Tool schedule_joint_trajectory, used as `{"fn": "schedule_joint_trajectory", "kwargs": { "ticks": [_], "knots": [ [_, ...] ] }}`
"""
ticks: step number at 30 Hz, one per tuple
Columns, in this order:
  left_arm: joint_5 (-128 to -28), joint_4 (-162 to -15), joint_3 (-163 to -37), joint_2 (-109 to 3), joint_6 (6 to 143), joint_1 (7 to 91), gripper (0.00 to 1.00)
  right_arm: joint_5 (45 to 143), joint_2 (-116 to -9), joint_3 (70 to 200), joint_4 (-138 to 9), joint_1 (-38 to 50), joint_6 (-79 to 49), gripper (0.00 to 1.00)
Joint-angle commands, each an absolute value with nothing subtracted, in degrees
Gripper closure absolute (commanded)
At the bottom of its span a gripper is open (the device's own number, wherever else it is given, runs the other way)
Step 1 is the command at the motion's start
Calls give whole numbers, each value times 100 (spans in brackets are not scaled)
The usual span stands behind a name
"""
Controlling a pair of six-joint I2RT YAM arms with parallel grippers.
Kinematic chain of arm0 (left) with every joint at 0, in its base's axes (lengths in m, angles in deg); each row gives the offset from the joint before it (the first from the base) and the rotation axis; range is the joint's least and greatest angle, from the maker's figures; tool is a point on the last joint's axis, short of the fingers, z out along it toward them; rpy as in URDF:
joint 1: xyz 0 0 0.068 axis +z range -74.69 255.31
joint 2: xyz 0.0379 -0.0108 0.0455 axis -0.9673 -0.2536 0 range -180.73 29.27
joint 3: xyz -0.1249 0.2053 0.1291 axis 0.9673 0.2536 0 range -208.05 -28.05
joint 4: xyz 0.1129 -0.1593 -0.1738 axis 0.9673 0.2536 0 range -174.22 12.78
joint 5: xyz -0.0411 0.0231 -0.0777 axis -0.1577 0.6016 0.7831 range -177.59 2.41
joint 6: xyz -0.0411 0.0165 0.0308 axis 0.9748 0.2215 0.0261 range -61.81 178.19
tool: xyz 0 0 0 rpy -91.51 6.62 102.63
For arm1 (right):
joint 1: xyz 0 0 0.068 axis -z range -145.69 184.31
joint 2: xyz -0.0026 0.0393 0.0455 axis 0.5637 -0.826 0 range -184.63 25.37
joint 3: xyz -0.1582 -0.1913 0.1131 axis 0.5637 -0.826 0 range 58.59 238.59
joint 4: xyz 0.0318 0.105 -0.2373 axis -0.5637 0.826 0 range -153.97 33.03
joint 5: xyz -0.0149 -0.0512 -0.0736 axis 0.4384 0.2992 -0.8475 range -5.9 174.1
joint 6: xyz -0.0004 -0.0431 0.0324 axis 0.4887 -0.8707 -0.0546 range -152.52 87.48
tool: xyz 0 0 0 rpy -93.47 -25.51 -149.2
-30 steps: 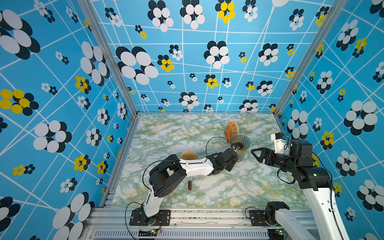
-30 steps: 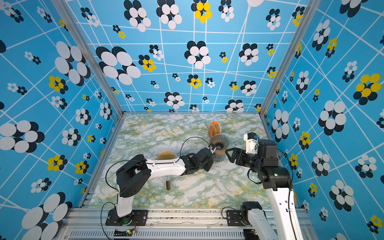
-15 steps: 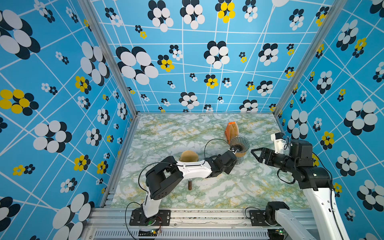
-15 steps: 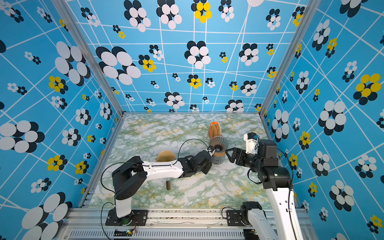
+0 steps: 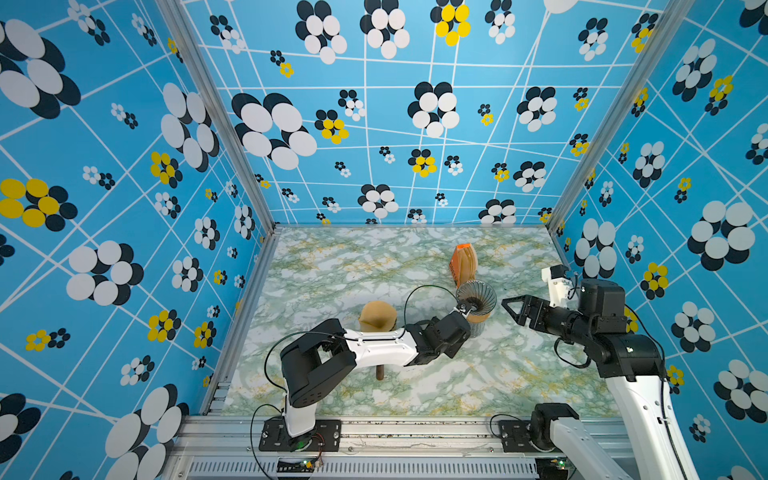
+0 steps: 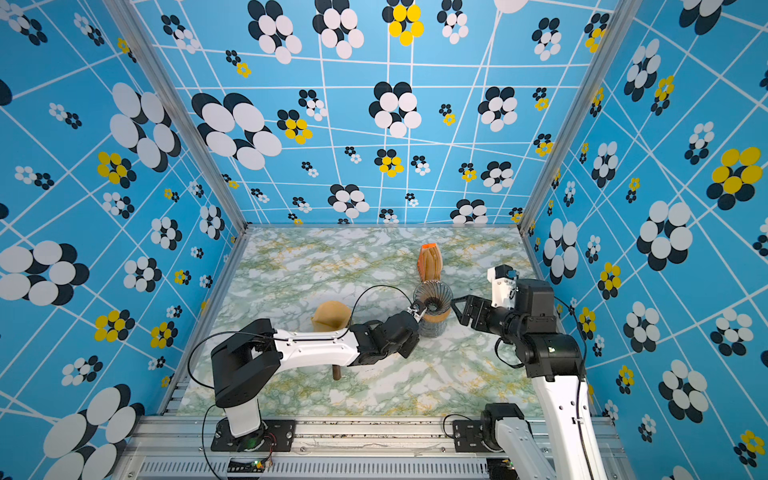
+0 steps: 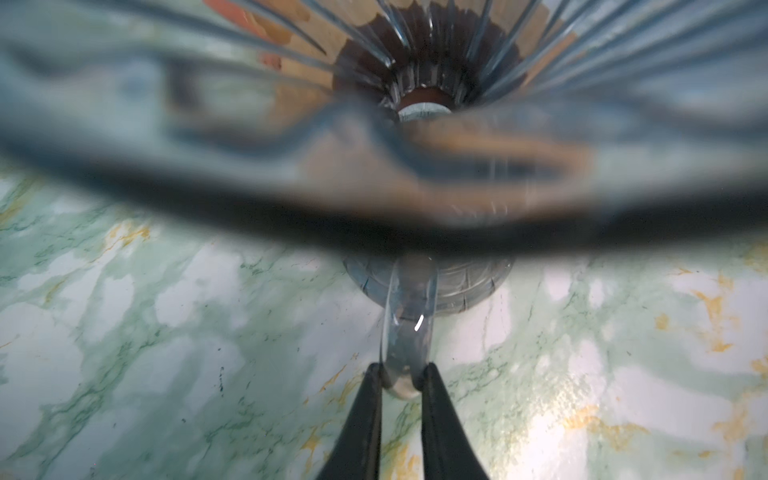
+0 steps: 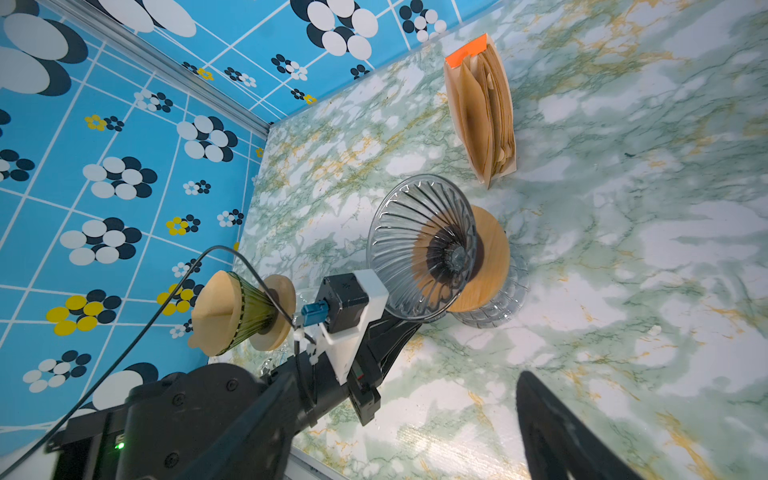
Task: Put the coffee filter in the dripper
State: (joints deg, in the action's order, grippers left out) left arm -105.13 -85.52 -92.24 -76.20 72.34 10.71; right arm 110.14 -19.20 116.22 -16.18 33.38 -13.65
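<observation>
The clear ribbed glass dripper (image 5: 478,295) (image 6: 432,297) (image 8: 419,245) with a wooden collar stands on a clear glass base, right of centre, and holds no paper. My left gripper (image 5: 465,309) (image 6: 417,311) (image 7: 402,374) is shut on the dripper's clear loop handle (image 7: 409,332). Behind it, brown coffee filters (image 5: 464,262) (image 6: 430,262) (image 8: 484,116) stand in an orange-topped holder. My right gripper (image 5: 512,311) (image 6: 459,311) (image 8: 399,399) hangs open and empty just right of the dripper, jaws pointing at it.
A second dripper, greenish and with a brown paper filter in it (image 5: 376,316) (image 6: 330,316) (image 8: 220,307), stands behind the left forearm. A small brown peg (image 5: 379,372) stands under that arm. Blue patterned walls enclose the marble table (image 5: 478,386) on three sides.
The left arm has drawn a little toward the front, still gripping the dripper's handle; the dripper shifted slightly with it. The right arm has not moved.
</observation>
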Motion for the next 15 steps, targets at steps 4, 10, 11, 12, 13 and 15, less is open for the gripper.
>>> {"fn": "schedule_joint_trajectory", "kwargs": {
  "ticks": [4, 10, 11, 12, 13, 15],
  "knots": [
    [-10801, -8538, -8950, -7142, 7381, 914, 84, 10999, -1927, 11607, -1632, 3371, -1317, 16],
    [-10903, -8474, -8707, -6931, 7539, 810, 83, 11015, -1949, 11593, -1655, 3375, -1296, 16],
    [-10940, -8467, -8664, -6899, 7557, 783, 83, 11029, -1953, 11594, -1658, 3376, -1299, 16],
    [-10964, -8474, -8620, -6865, 7573, 767, 83, 11041, -1956, 11590, -1662, 3370, -1287, 16],
    [-10991, -8466, -8579, -6840, 7593, 749, 83, 11054, -1962, 11586, -1676, 3371, -1282, 16],
    [-11033, -8450, -8514, -6794, 7650, 711, 83, 11080, -1960, 11585, -1690, 3370, -1265, 17]
  ]
}}
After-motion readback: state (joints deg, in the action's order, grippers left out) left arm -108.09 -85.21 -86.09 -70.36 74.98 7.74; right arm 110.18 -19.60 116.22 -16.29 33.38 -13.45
